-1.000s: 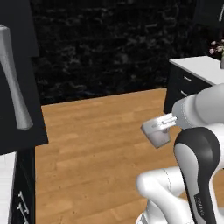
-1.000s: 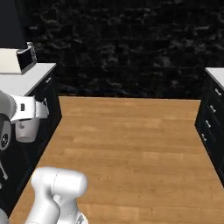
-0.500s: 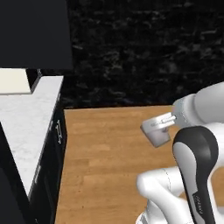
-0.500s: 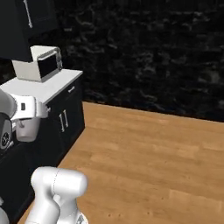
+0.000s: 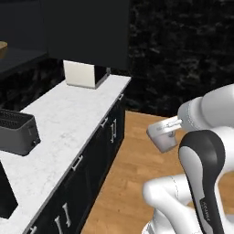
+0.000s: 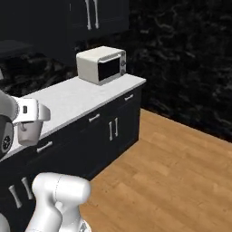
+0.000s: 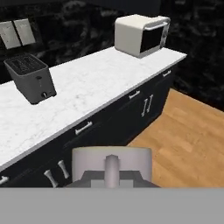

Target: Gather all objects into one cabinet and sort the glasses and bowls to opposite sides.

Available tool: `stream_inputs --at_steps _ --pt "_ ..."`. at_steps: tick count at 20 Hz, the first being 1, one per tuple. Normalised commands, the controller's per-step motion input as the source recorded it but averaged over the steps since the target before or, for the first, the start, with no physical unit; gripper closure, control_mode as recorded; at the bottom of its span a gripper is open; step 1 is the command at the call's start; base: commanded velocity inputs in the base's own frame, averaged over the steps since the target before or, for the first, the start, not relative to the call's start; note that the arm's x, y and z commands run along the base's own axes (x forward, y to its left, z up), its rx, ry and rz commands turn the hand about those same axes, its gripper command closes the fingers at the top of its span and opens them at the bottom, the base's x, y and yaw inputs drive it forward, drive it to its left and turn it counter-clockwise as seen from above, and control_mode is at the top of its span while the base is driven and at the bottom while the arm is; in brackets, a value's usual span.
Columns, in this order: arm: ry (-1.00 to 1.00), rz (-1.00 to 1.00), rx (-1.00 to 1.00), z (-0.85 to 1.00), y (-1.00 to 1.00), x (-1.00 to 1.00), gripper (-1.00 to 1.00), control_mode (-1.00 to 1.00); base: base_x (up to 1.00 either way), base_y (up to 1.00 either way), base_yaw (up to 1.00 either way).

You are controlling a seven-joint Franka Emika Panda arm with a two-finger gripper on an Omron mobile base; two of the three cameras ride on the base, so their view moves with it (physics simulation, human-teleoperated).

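Arm folded close above the base, pincer (image 5: pixel 163 135) beside the counter (image 5: pixel 68 132), its opening hidden.

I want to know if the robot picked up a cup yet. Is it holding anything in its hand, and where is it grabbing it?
It can't be told for sure. The gripper hangs over the wooden floor, and no cup or bowl shows at it, but its fingertips aren't clear enough to see.

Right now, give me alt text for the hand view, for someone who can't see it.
A white marble counter runs diagonally above black lower cabinets. A black toaster stands toward its left end and a white microwave at its far right end, with wooden floor at right.
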Motion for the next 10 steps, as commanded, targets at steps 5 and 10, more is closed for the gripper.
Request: stream_inputs --at_steps 5,10 --pt "0.00 0.00 0.00 0.00 0.00 0.00 1.00 1.00 0.16 0.00 0.71" --pt "0.00 0.00 0.00 0.00 0.00 0.00 1.00 1.00 0.49 0.00 0.69"
